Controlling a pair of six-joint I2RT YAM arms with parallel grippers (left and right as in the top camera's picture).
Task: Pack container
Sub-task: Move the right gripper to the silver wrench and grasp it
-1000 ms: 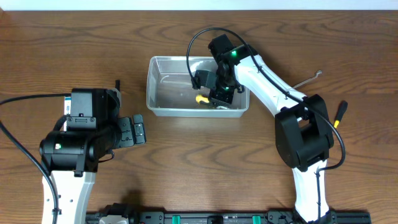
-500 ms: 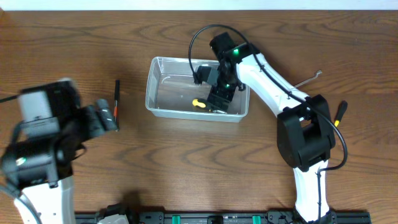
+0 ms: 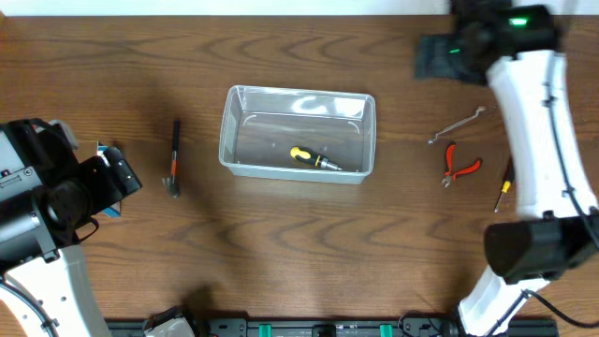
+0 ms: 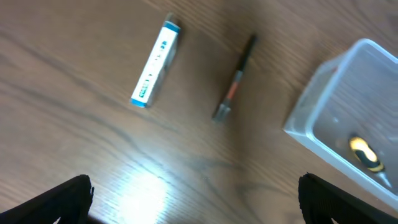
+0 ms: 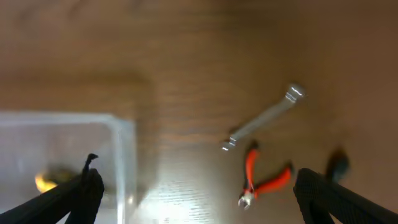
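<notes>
Inside the clear rectangular plastic container (image 3: 228, 131) rests 1 yellow-handled screwdriver (image 3: 312, 158); left hand (image 4: 208, 202) and right hand (image 5: 205, 199) gape wide, seemingly seeking more.

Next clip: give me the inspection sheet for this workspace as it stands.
surface: brown wood-grain table, with glare patches in the wrist views.
job's things: clear container upright, holding a yellow-black screwdriver.
clutter: dark tool and blue-white box left of the container; wrench, red pliers and black-yellow tool right of it.
grippers: left gripper open, empty; right gripper open, empty.
cables: black cable by the left arm.
surroundings: black rail at the near edge.
</notes>
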